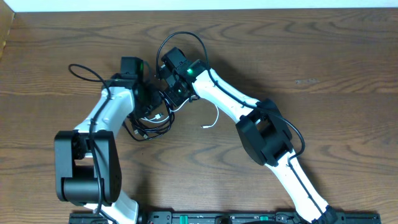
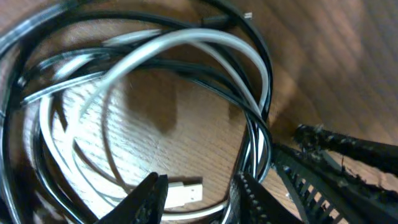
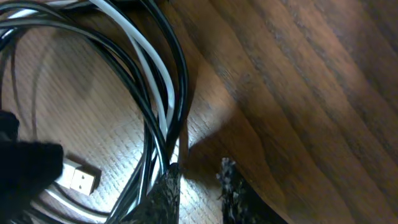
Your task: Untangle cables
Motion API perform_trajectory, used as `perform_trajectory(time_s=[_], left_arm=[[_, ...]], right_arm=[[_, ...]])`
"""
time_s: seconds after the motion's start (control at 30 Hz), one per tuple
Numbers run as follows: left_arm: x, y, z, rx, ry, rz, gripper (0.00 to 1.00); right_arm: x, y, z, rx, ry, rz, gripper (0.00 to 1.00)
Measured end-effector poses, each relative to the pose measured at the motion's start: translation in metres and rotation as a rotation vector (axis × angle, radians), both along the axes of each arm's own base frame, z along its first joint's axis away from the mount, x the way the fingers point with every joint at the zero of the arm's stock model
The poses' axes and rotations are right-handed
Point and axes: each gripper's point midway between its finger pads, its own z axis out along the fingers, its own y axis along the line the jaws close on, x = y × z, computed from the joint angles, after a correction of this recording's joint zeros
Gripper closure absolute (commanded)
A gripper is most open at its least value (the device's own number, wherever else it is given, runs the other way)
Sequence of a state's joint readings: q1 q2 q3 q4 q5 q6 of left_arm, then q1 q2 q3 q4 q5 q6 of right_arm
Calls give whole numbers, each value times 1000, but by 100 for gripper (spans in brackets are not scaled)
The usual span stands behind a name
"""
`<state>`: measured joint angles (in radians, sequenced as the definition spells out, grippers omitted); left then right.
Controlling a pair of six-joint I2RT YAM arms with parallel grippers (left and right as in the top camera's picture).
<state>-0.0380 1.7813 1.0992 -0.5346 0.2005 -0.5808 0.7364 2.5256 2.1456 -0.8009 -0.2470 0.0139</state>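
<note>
Mid-table, I am watching the cables [image 1: 152,121] lying bunched;
left gripper [image 2: 199,180] is gaping above the cables; right gripper [image 3: 198,167] is sitting slightly parted just beside the black cable [image 3: 177,74].

Overhead looks straight down on the table [image 1: 323,56]; both wrist views sit close over the same cables [image 2: 186,38].

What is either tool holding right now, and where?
Nothing clamped, as far as visible: left tool open above the cables; right tool open, black cable beside one finger.
</note>
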Motion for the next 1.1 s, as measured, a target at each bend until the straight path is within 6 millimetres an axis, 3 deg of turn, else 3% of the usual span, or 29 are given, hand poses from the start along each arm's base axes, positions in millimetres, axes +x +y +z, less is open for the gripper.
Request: perform_trajectory(time_s=[0.43, 1.1], left_arm=[[-3, 9, -7, 21, 12, 88, 61], [-2, 19, -7, 23, 11, 109, 61]], right_arm=[[-1, 0, 1, 9, 9, 6, 72], [-6, 3, 3, 38, 28, 58, 73]])
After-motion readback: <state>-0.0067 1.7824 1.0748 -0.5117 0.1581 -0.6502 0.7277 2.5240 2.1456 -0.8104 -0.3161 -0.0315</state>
